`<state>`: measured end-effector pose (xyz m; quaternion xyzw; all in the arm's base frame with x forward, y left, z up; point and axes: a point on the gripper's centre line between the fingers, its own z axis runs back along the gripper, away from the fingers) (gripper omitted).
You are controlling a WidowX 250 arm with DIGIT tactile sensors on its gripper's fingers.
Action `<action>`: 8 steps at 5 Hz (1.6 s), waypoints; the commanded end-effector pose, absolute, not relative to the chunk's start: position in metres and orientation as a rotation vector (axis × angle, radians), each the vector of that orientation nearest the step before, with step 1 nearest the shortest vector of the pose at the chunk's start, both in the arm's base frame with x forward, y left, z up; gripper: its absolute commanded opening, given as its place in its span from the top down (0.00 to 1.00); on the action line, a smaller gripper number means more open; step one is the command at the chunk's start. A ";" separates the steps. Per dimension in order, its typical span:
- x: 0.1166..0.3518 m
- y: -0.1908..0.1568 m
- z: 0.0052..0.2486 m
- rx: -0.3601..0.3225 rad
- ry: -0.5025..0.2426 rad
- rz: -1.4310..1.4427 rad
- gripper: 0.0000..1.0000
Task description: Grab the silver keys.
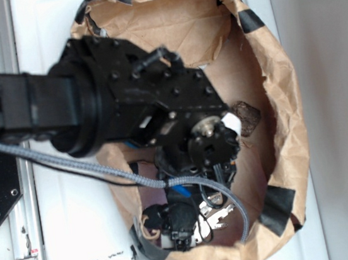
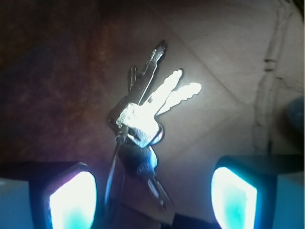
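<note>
The silver keys (image 2: 152, 107) lie on the brown paper floor of the bag, blades fanned out to the upper right, ring and a small fob trailing toward the bottom. In the exterior view the keys (image 1: 214, 212) show near the bag's lower edge, partly hidden by the arm. My gripper (image 2: 152, 200) is open, its two glowing pads (image 2: 71, 200) wide apart at the bottom of the wrist view, with the lower end of the bunch between them. In the exterior view the gripper (image 1: 191, 220) points down into the bag, mostly hidden by the wrist.
The crumpled brown paper bag (image 1: 276, 85) with black tape patches walls in the workspace. A dark brown lump (image 1: 247, 117) lies by the right wall. A grey braided cable (image 1: 102, 167) runs across the arm. A blue thing (image 2: 296, 114) peeks at the wrist view's right edge.
</note>
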<state>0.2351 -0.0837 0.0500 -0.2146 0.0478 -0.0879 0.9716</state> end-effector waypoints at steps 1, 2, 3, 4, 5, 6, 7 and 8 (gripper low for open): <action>0.235 -0.093 0.054 -0.468 0.088 -0.230 1.00; 0.239 -0.090 0.062 -0.472 0.074 -0.220 1.00; 0.239 -0.087 0.066 -0.457 0.039 -0.204 1.00; 0.242 -0.081 0.070 -0.464 0.034 -0.185 1.00; 0.252 -0.069 0.079 -0.452 -0.023 -0.148 1.00; 0.261 -0.041 0.105 -0.379 -0.161 -0.082 1.00; 0.266 -0.011 0.141 -0.257 -0.255 0.044 1.00; 0.255 -0.019 0.165 -0.093 -0.321 0.121 1.00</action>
